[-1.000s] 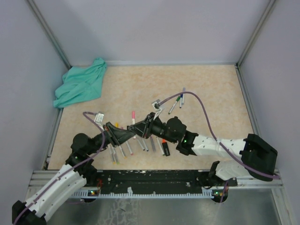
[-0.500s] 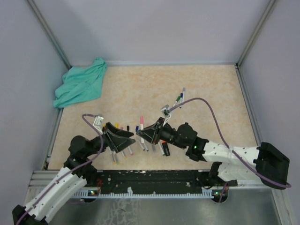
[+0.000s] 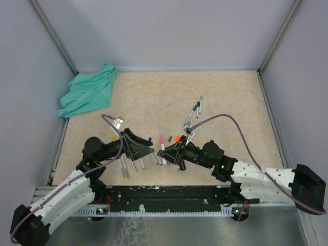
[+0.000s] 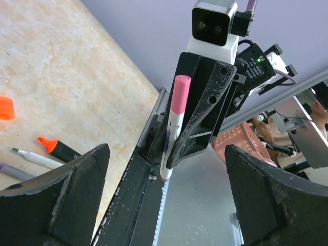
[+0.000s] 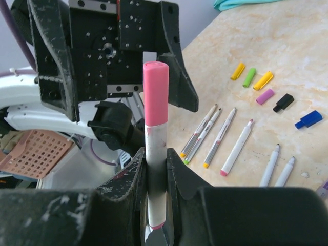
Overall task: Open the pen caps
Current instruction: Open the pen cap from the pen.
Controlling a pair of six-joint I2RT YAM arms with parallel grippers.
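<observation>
The cloth (image 3: pixel 87 95) lies bunched in the far left corner of the counter (image 3: pixel 230 92). Three pens (image 3: pixel 197 108) lie close together right of centre, well apart from the rest. Towards the near edge, between the two arms, a row of pens (image 5: pixel 225 138) lies on the counter, and the caps (image 5: pixel 265 96) sit clustered just beyond them on the far side. Stray caps (image 3: pixel 177 137) lie just far of the right jaws, with a highlighter (image 4: pixel 60 149) near them. A capped pen (image 5: pixel 155 128) is held level in the right jaws, directly between them and the left jaws, which face it from the left without touching.
</observation>
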